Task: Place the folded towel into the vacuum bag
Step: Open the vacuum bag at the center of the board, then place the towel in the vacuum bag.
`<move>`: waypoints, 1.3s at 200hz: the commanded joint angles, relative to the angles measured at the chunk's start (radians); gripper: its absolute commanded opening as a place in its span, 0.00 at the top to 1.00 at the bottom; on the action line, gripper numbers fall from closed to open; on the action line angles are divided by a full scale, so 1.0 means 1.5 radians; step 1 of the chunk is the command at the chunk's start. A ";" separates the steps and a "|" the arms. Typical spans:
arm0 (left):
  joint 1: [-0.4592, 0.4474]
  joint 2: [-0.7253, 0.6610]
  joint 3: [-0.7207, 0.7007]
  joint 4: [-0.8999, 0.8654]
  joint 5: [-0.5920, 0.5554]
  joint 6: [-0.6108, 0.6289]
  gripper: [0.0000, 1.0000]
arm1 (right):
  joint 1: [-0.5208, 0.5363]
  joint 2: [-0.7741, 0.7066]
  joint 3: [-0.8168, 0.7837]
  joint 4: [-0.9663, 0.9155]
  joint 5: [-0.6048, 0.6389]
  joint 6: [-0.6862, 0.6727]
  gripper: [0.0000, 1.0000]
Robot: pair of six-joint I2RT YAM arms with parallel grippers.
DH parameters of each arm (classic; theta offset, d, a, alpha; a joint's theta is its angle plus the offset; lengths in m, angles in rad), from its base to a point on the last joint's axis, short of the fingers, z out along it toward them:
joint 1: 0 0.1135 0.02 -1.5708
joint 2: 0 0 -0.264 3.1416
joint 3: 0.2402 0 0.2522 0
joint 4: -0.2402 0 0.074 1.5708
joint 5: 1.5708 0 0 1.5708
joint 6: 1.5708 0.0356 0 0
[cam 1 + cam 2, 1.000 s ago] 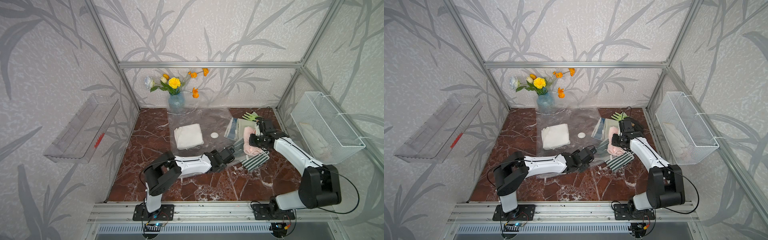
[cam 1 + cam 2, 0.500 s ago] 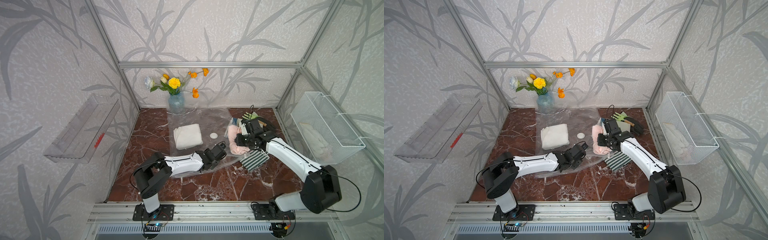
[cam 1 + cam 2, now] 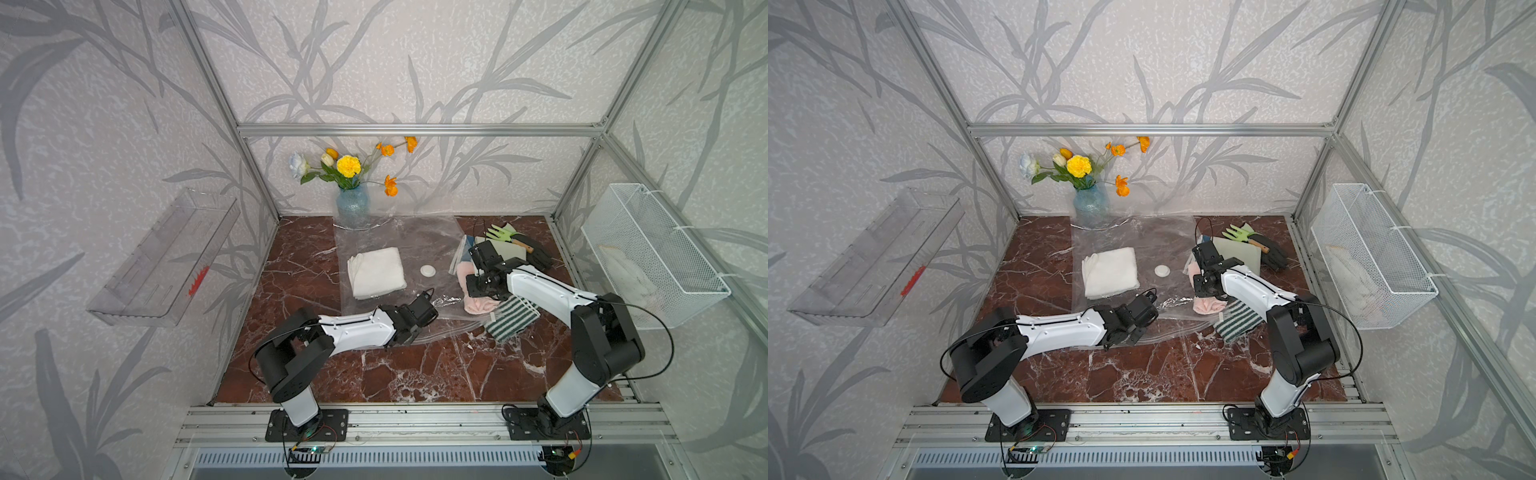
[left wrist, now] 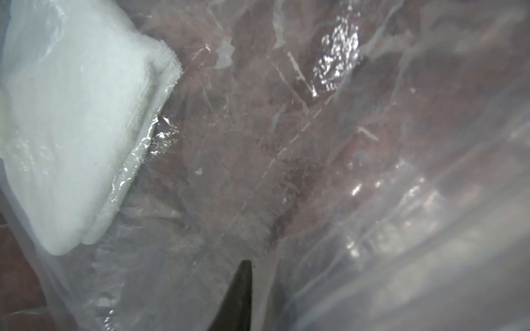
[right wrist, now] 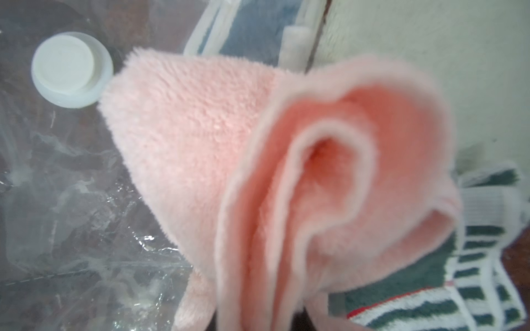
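Left gripper (image 3: 427, 308) sat low at near edge of vacuum bag (image 3: 415, 245), jaws drawn together on clear film (only one dark fingertip (image 4: 239, 295) showed in left wrist view). White folded towel (image 3: 377, 277) lay inside bag, beyond that gripper and to its left. Valve cap (image 3: 427, 271) sat mid-bag. Right gripper (image 3: 476, 286) hung at bag's right edge, clamped on pink towel (image 3: 481, 305). Towel drooped beneath it, near valve cap, lower end just beside striped towel (image 3: 513, 322).
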 commanded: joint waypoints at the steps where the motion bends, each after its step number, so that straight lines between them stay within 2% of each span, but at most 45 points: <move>1: 0.008 -0.022 0.035 -0.006 0.032 -0.022 0.94 | 0.048 -0.083 0.027 -0.064 -0.003 -0.028 1.00; 18: 0.014 -0.025 0.069 0.005 0.067 -0.041 1.00 | 0.059 -0.155 0.007 -0.102 -0.088 -0.002 1.00; 46: 0.020 -0.023 0.127 0.008 0.097 -0.078 1.00 | 0.083 -0.303 -0.103 -0.081 -0.238 0.060 1.00; 73: 0.022 -0.041 0.159 0.019 0.113 -0.103 1.00 | 0.159 -0.377 -0.216 0.007 -0.249 0.136 1.00; 99: 0.024 -0.067 0.169 0.026 0.099 -0.112 1.00 | 0.162 -0.312 -0.243 0.072 -0.233 0.134 1.00; 131: 0.035 -0.092 0.174 0.042 0.085 -0.115 1.00 | 0.162 -0.186 -0.262 0.138 -0.264 0.118 1.00; 161: 0.035 -0.097 0.168 0.063 0.142 -0.108 1.00 | 0.161 -0.137 -0.229 0.144 -0.257 0.092 1.00; 208: 0.036 -0.088 0.158 0.063 0.150 -0.111 1.00 | 0.172 -0.054 -0.139 0.185 -0.364 0.102 0.99; 220: 0.036 -0.090 0.154 0.065 0.140 -0.114 1.00 | 0.175 -0.022 -0.132 0.212 -0.381 0.109 0.94; 225: 0.036 -0.090 0.153 0.067 0.138 -0.114 1.00 | 0.175 -0.007 -0.132 0.224 -0.386 0.111 0.88; 242: 0.036 -0.086 0.147 0.066 0.139 -0.115 1.00 | 0.163 0.023 -0.138 0.253 -0.409 0.113 0.51; 250: 0.036 -0.085 0.145 0.062 0.143 -0.116 1.00 | 0.148 0.044 -0.144 0.267 -0.457 0.122 0.32; 260: 0.036 -0.085 0.143 0.056 0.146 -0.117 1.00 | 0.132 0.039 -0.154 0.270 -0.507 0.129 0.15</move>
